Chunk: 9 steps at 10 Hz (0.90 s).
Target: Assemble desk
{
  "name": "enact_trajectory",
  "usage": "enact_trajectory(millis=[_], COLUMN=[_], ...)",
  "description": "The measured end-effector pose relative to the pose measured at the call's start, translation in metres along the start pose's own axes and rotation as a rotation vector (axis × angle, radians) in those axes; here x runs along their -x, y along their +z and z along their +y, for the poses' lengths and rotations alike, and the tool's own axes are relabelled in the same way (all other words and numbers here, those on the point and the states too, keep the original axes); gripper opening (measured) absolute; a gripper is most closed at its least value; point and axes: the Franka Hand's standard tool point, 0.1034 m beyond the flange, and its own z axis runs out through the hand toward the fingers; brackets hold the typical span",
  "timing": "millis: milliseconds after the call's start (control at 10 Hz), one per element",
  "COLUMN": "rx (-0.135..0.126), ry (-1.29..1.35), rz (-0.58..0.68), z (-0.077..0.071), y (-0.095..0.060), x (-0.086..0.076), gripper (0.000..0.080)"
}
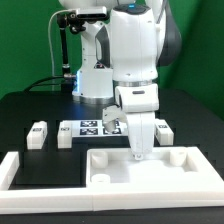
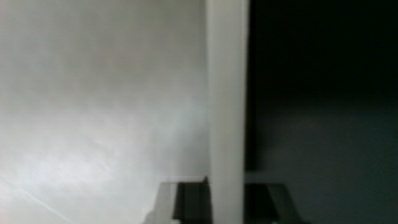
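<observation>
My claw (image 1: 140,151) is down on the desk panel (image 1: 150,172), at the long rim on the arm's side, about midway along it. In the wrist view that rim (image 2: 226,90) runs straight away from me as a pale strip. The panel's floor lies on one side of it and the dark worktop (image 2: 329,100) on the other. My fingers (image 2: 183,203) stand narrow, one either side of the strip and seemingly against it. Whether they actually pinch it I cannot tell. The panel's long axis runs across the exterior view from left to right, so my grip closes across that axis and any pull or slide would act crosswise to it. Beyond the rim, on the worktop, lie the leg posts: one (image 1: 165,130) just beside my claw on the exterior view's right, and two (image 1: 66,135) (image 1: 38,133) well apart on the left. Between them lies the marker board (image 1: 92,127). An L-shaped border bar (image 1: 35,168) sits just off the panel's left end.
</observation>
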Motion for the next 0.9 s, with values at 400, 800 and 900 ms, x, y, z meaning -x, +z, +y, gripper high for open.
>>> enact_trajectory(millis=[400,800,900], rx=[0.000,-0.001,-0.001], ry=[0.000,0.001,0.001], rz=[0.000,0.000,0.000], z=[-0.0002,-0.0005,-0.0005], y=[0.0004,0.0007,0.0007], x=[0.0007,0.0010,0.0011], gripper=[0.0136,0.0598,0.0641])
